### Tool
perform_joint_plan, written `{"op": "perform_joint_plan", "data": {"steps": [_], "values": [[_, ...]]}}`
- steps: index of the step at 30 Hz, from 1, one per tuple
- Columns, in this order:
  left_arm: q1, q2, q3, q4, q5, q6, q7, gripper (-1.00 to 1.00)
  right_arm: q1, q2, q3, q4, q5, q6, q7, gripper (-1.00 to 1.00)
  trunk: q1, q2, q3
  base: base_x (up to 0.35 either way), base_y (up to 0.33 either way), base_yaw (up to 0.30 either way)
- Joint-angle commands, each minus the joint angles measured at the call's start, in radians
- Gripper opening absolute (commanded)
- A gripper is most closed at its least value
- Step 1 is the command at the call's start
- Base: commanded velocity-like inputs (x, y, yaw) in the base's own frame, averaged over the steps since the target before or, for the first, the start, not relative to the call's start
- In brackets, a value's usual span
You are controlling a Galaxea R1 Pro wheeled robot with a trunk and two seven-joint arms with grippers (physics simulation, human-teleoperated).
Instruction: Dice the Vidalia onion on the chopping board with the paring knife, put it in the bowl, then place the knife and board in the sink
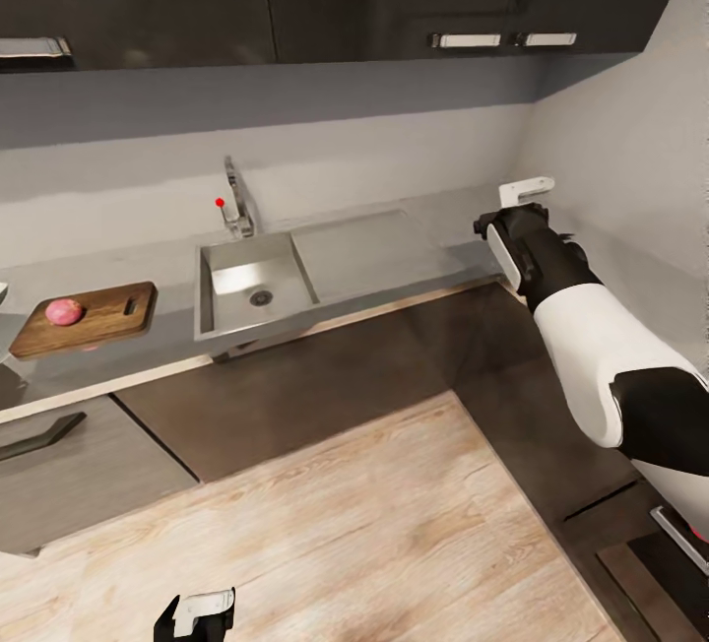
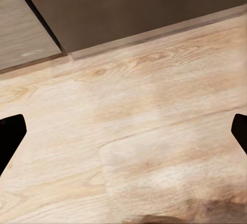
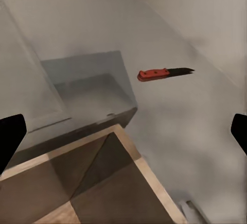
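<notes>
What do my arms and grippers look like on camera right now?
The right arm is glossy white shell with black joint sections and a black wrist; the right gripper has pale, blocky white fingers. The left gripper is black with a white finger. Wrist views show black fingertips.

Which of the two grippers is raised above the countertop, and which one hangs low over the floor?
The right gripper is raised over the countertop right of the sink; its camera sees the paring knife. The left gripper hangs low over the wooden floor.
</notes>
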Motion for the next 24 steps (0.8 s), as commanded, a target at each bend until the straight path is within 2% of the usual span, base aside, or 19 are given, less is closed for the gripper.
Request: {"op": "perform_joint_plan", "data": {"steps": [1, 9, 24], "values": [[-0.002, 0.0, -0.001, 0.004, 0.004, -0.006, -0.001, 1.0, -0.001, -0.001, 0.006, 0.0, 0.006, 0.009, -0.001, 1.0, 0.001, -0.002, 0.0, 0.0, 0.0, -0.076], [-0.002, 0.0, -0.001, 0.004, 0.004, -0.006, -0.001, 1.0, 0.0, 0.017, 0.006, 0.003, 0.006, 0.009, 0.0, 1.0, 0.001, -0.002, 0.012, 0.0, 0.0, -0.077], [-0.002, 0.0, -0.001, 0.004, 0.004, -0.006, -0.001, 1.0, 0.021, 0.019, 0.006, 0.004, 0.006, -0.019, 0.0, 1.0, 0.001, -0.002, 0.036, 0.0, 0.0, -0.078]]}}
